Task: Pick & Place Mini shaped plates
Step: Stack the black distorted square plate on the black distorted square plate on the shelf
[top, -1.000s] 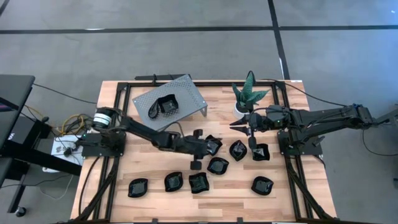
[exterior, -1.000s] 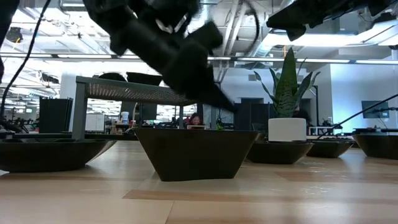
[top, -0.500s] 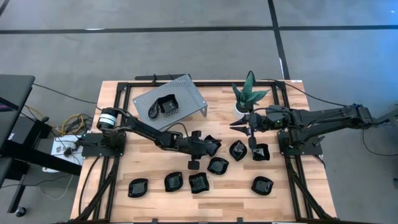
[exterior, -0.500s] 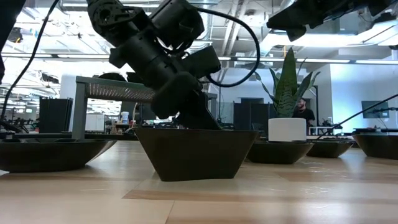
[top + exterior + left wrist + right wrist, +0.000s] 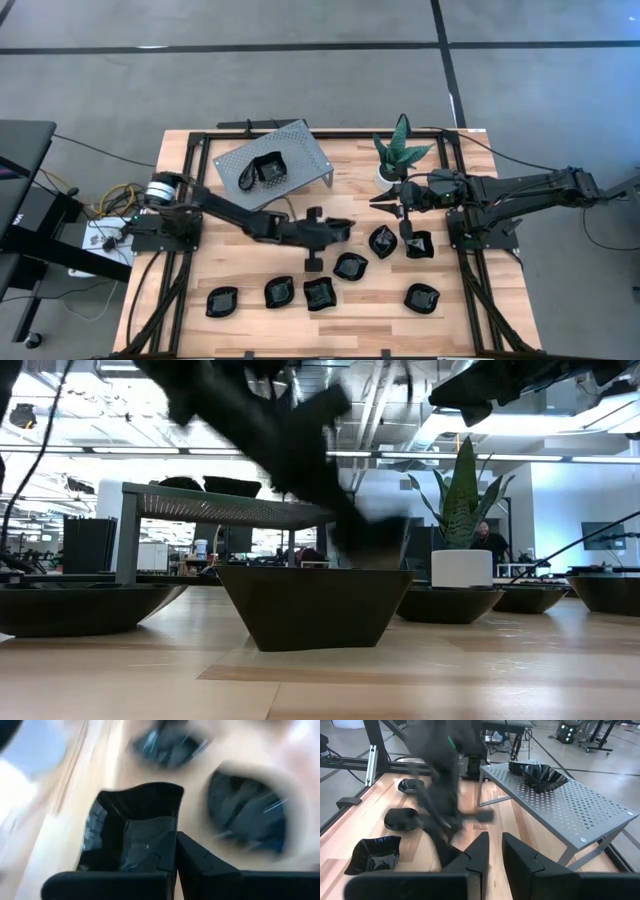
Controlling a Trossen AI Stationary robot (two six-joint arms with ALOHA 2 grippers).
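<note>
– What is sitting nearest, at six o'clock on the table (image 5: 200,250)?
– A row of four black dishes (image 5: 279,292) is lying along the near edge, with one squarish dish (image 5: 315,605) filling the middle of the low view.

– And just behind them?
– Three more dishes (image 5: 383,241) are resting toward four o'clock of the table's centre, close together.

– Where is the left gripper (image 5: 338,228) working?
– It is reaching to the centre of the table, its fingers clamping the wall of a wavy-rimmed plate (image 5: 135,827). In the low view that plate is showing as a blur, clear of the wood.

– The right gripper (image 5: 385,204)?
– It is hovering at two o'clock, just beside the potted plant (image 5: 400,150), holding nothing. Its fingers (image 5: 477,855) are standing a narrow slit apart.

– And farthest back?
– At eleven o'clock the grey perforated stand (image 5: 300,145) is carrying two dishes side by side on its top.
</note>
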